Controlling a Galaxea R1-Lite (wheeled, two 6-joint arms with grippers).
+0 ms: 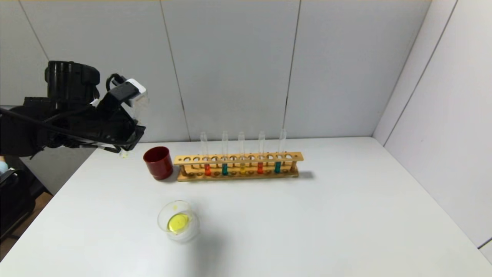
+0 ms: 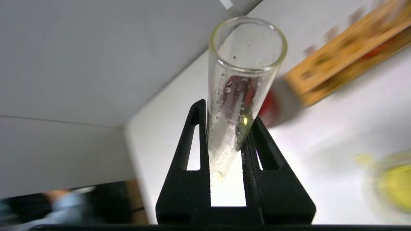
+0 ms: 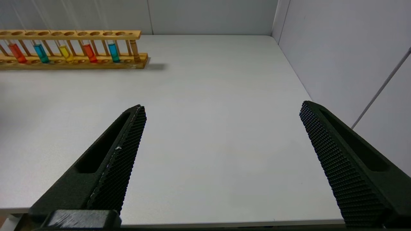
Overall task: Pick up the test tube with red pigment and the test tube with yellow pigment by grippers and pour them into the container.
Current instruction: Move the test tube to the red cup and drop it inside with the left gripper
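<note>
My left gripper (image 1: 130,135) hangs high over the table's far left corner, shut on a clear test tube (image 2: 239,96). That tube holds only droplets and a trace of yellow pigment; its pale end (image 1: 123,154) shows below the fingers. The container (image 1: 178,222), a clear glass dish with yellow liquid in it, sits on the table at front left. Two test tubes with red pigment (image 1: 207,169) (image 1: 260,167) and one with yellow pigment (image 1: 242,168) stand in the wooden rack (image 1: 238,157). My right gripper (image 3: 222,107) is open and empty above the table's near right side, outside the head view.
An opaque dark red cup (image 1: 158,162) stands just left of the rack. Two teal tubes (image 1: 225,169) (image 1: 277,167) share the rack. Grey walls close the table at the back and right. The table's left edge (image 1: 65,188) drops off below my left arm.
</note>
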